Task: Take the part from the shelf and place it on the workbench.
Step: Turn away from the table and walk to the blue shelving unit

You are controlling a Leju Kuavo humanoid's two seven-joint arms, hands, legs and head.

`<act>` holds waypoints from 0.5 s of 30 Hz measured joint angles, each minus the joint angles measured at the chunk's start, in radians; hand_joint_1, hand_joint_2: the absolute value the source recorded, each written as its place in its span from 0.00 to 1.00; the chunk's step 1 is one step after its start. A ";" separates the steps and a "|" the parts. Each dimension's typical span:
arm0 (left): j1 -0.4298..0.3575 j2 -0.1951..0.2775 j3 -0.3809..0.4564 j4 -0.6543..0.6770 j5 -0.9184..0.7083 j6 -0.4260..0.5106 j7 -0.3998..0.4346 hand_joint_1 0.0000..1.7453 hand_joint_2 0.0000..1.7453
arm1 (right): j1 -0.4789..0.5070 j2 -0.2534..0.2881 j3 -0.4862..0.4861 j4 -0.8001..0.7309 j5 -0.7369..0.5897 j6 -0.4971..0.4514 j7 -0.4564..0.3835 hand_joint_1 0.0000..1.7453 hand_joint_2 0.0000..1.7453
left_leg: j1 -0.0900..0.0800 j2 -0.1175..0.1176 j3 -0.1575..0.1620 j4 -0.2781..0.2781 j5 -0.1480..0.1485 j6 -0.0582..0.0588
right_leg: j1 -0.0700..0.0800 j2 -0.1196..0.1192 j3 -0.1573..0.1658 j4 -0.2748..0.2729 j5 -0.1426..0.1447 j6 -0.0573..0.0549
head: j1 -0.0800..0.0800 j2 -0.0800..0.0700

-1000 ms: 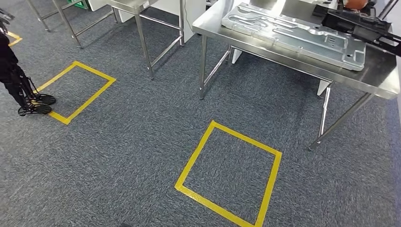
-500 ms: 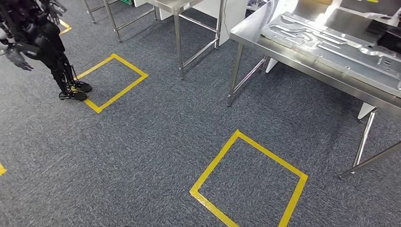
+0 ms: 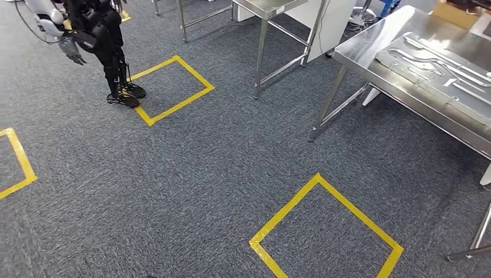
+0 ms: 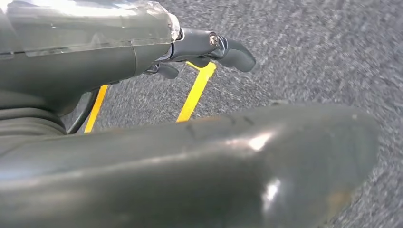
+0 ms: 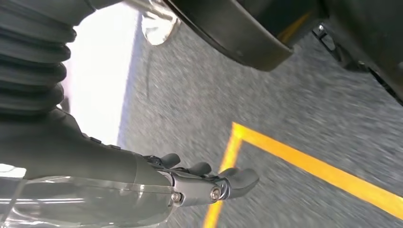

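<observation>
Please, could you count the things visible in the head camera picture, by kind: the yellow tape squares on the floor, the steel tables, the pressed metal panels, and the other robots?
Yellow tape squares: 4
Steel tables: 2
Pressed metal panels: 1
Other robots: 1
Total: 8

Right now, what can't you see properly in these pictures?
- Shelf and part to fetch: I cannot find them in the head view.
- Metal plate on the steel workbench: cut off by the right edge, head view.
- Other robot by a yellow floor square: its top is cut off by the upper edge.
- Left hand: its fingers are mostly hidden behind its cover and thumb, left wrist view.
- Right hand: the carpet beyond is blurred.
</observation>
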 joint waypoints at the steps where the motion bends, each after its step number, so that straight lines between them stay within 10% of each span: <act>1: 0.000 0.000 0.002 0.000 0.000 0.000 0.000 0.00 0.00 | -0.003 0.000 0.000 0.000 0.001 0.000 -0.002 0.00 1.00 | -0.004 -0.015 0.005 0.000 -0.001 0.001 | 0.004 0.002 -0.012 -0.008 0.032 -0.009 | 0.000 0.000; 4: 0.001 -0.003 0.005 0.001 -0.002 0.001 -0.003 0.00 0.00 | -0.003 0.000 0.000 0.000 0.003 0.001 -0.004 0.00 1.00 | -0.010 -0.059 0.013 -0.003 0.000 0.002 | 0.021 0.054 0.017 -0.168 0.164 -0.054 | 0.000 0.000; 8: 0.002 -0.009 0.006 0.004 -0.003 0.004 -0.007 0.00 0.00 | -0.005 0.002 0.000 0.000 0.005 0.002 -0.009 0.00 1.00 | -0.003 -0.103 0.002 -0.017 0.017 -0.021 | 0.029 0.077 0.036 -0.260 0.194 -0.075 | 0.000 0.000; 11: 0.005 -0.007 0.006 0.004 -0.002 0.005 -0.006 0.00 0.00 | -0.002 0.008 0.000 0.000 0.008 0.002 -0.012 0.00 1.00 | -0.011 -0.049 -0.016 0.021 -0.007 -0.035 | 0.018 0.039 0.062 -0.307 0.217 -0.062 | -0.001 0.000; 15: 0.000 -0.004 0.006 0.004 -0.002 0.006 -0.006 0.00 0.00 | 0.005 0.009 0.000 0.000 0.011 0.003 -0.016 0.00 1.00 | -0.001 0.024 -0.107 0.216 -0.094 -0.051 | 0.019 -0.024 0.071 -0.315 0.214 -0.057 | -0.001 0.000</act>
